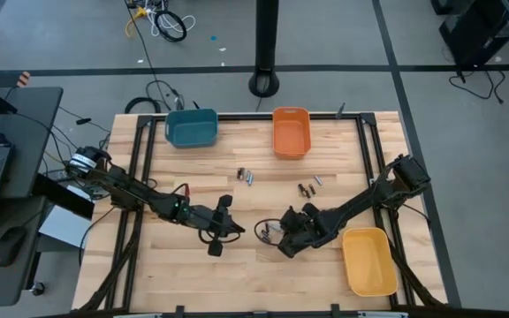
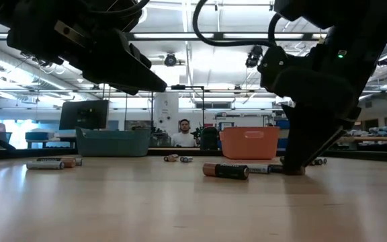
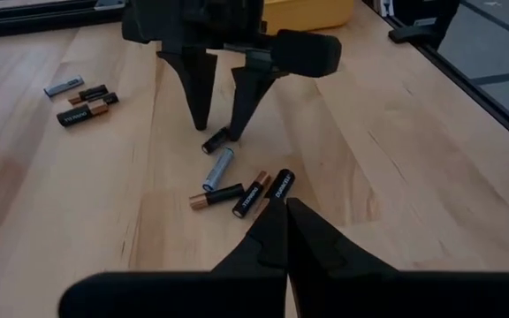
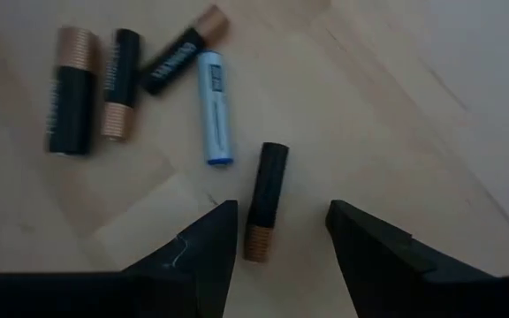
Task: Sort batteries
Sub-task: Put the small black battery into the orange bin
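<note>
Several batteries (image 4: 265, 199) lie flat on the wooden table in three loose groups. In the nearest group (image 3: 237, 190), one black battery with a copper end lies between the open fingers of my right gripper (image 4: 281, 231), which points steeply down at it. I cannot tell whether either finger touches it. The left wrist view shows the same open gripper (image 3: 219, 128) over that battery (image 3: 215, 140). My left gripper (image 3: 285, 221) is shut and empty, held above the table just left of this group (image 1: 266, 231).
A teal bin (image 1: 191, 127) and an orange bin (image 1: 291, 131) stand at the far edge. A yellow bin (image 1: 368, 260) stands near right. More batteries lie mid-table (image 1: 246, 177) and right of them (image 1: 307, 188). A person (image 2: 184, 133) sits beyond the table.
</note>
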Robot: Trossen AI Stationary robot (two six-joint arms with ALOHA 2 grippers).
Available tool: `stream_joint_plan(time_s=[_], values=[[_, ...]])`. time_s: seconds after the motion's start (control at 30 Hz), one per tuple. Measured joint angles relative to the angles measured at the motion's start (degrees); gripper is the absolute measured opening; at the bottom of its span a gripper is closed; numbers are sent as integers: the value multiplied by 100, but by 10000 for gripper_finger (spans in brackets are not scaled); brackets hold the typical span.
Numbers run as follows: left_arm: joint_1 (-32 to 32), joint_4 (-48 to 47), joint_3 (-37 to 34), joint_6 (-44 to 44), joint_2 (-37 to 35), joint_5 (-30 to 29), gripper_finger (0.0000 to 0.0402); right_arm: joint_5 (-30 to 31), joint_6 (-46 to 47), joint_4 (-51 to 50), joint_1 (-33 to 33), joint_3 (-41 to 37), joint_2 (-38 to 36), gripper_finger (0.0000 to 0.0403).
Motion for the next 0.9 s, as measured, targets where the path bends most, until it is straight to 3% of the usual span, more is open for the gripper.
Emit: stream_joint_plan(time_s=[0.6,0.9], values=[[1,5,0,-35,2,-7,4,-300,-435,-812,-79,-28,-538,194],[1,-10,0,-37,2,-7,6,-347,-1176,-844,-608,-374,-514,182]])
